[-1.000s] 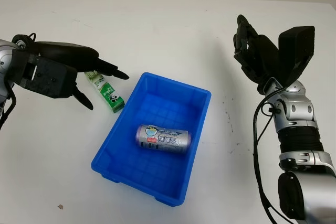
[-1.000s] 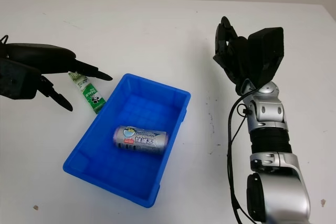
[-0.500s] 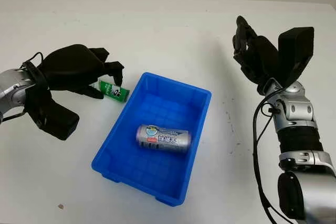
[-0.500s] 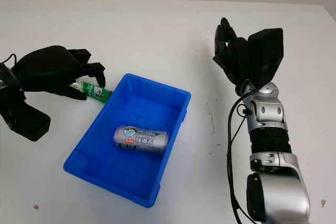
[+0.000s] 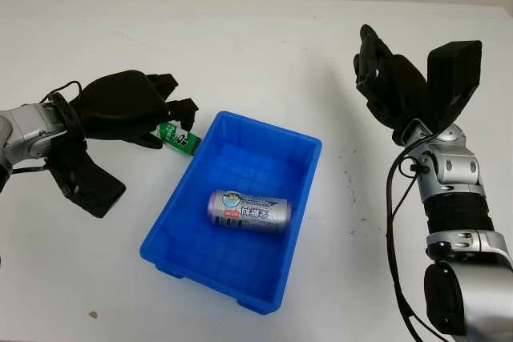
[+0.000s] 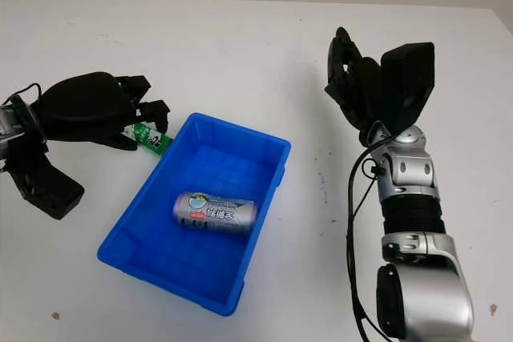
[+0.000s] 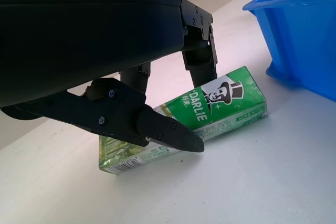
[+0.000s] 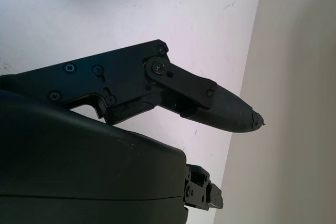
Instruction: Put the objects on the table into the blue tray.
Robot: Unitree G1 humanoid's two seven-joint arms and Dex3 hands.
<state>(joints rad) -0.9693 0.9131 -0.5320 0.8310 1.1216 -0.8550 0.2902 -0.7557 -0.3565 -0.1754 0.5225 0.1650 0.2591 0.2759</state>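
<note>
- A white table (image 5: 240, 46) carries everything in the head views.
- The blue tray (image 5: 248, 167) sits near the middle of the table, turned at an angle, with a gridded floor.
- The right hand (image 5: 385, 82) is raised above the table, well to the right of the tray and apart from it; it is open and has nothing in it.
- The left hand (image 5: 132, 106) is low over the table just to the left of the tray's upper left corner, bent down over the green box.
- Its fingers (image 7: 157, 127) curl round the box: one dark finger crosses the near side, two more come down on the far side. They appear to touch it, though from this angle it is hard to say how firmly they have closed.
- A silver can (image 5: 248, 211) lies on its side on the tray floor, roughly at the centre.
- The green box (image 7: 210, 106), a small carton marked DARLIE, lies flat on the table beside the tray's outer wall, close to it but not inside; one end pokes out from under the hand towards the tray.
</note>
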